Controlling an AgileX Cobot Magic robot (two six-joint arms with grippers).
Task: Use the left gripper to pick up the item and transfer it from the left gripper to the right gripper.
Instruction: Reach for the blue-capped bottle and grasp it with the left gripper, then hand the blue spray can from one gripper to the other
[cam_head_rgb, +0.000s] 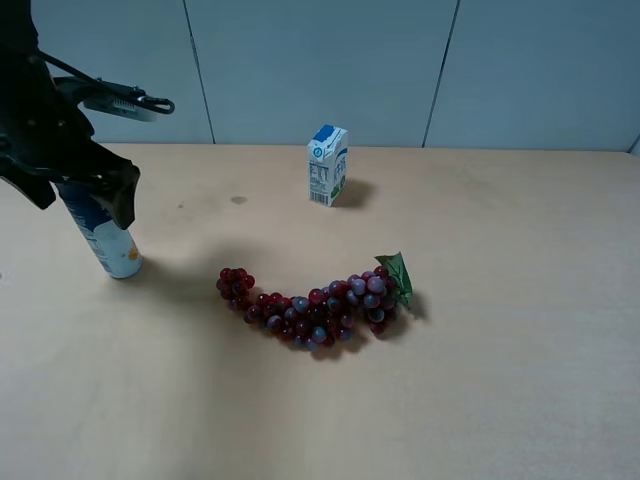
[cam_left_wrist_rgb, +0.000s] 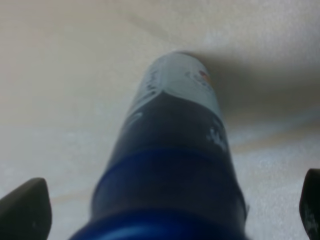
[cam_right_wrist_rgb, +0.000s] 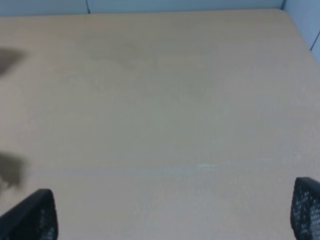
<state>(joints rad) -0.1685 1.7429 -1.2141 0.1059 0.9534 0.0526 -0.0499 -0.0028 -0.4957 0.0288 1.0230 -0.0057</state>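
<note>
The bottle (cam_head_rgb: 112, 245) stands on the bench (cam_head_rgb: 520, 300) close to its left edge. The left gripper (cam_head_rgb: 82, 192) straddles its upper part, fingers (cam_left_wrist_rgb: 25, 210) spread with a gap on either side, gripping nothing. Grapes (cam_head_rgb: 315, 305) lie mid-bench, well apart from the bottle, and a carton (cam_head_rgb: 328, 165) stands nearer the far edge. The right gripper (cam_right_wrist_rgb: 170, 215) hangs wide apart over bare bench, the far right corner ahead of it

Soft, even light fills the high view; the carton (cam_head_rgb: 328, 165) and grape bunch (cam_head_rgb: 315, 305) cast short shadows rightward. The left wrist view renders the bottle (cam_left_wrist_rgb: 170, 150) close, dim and blurred.
</note>
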